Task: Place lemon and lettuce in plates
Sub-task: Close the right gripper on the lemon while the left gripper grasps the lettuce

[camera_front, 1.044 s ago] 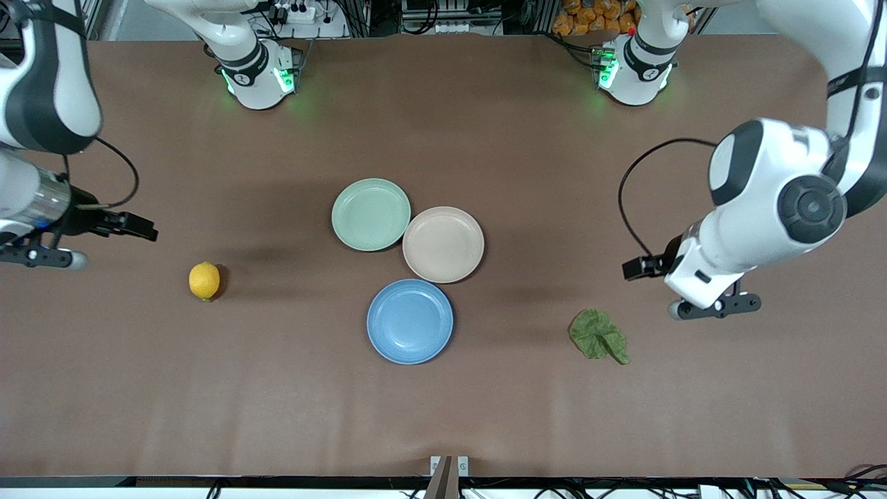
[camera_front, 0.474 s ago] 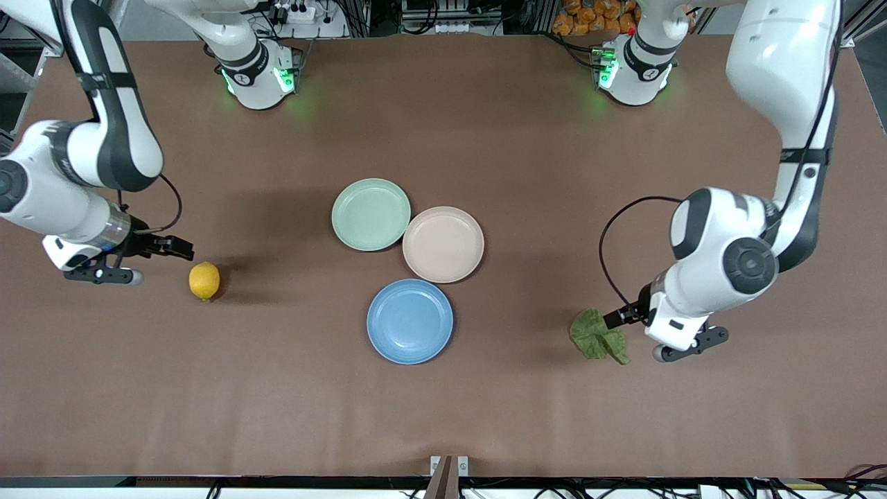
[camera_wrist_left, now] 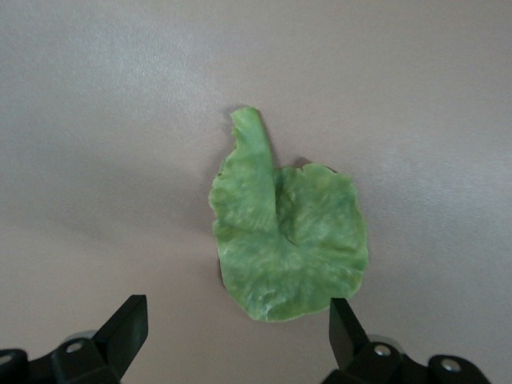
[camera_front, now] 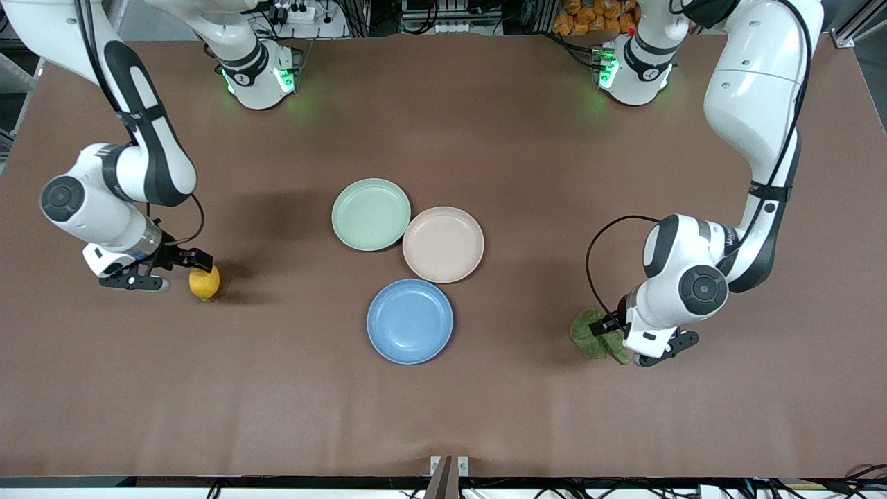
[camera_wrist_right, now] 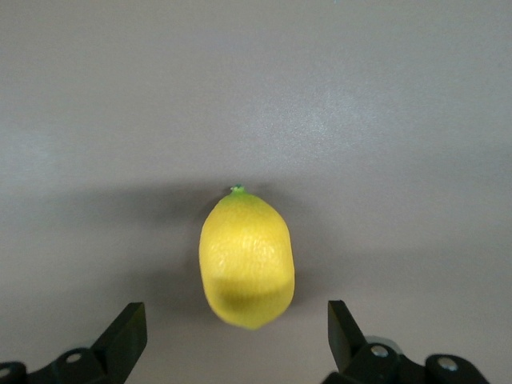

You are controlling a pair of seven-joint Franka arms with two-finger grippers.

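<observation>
At the right arm's end of the table, at nine o'clock from the blue plate (camera_front: 409, 321): lemon (camera_front: 204, 283), oval, yellow, green-tipped. Right gripper (camera_wrist_right: 232, 340) over it, fingers spread wide, holding nothing. At three o'clock: lettuce (camera_wrist_left: 284, 239), crinkled, green, flat on the table, under left gripper (camera_wrist_left: 236, 340), likewise wide open, empty. Beige-pink plate (camera_front: 443, 244) bare.

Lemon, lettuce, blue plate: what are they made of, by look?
Lemon: dimpled yellow rind, slight sheen; real or replica, unclear. Lettuce: thin creased green sheet, looks soft, possibly artificial. Blue plate: matte, uniform colour, probably plastic.
</observation>
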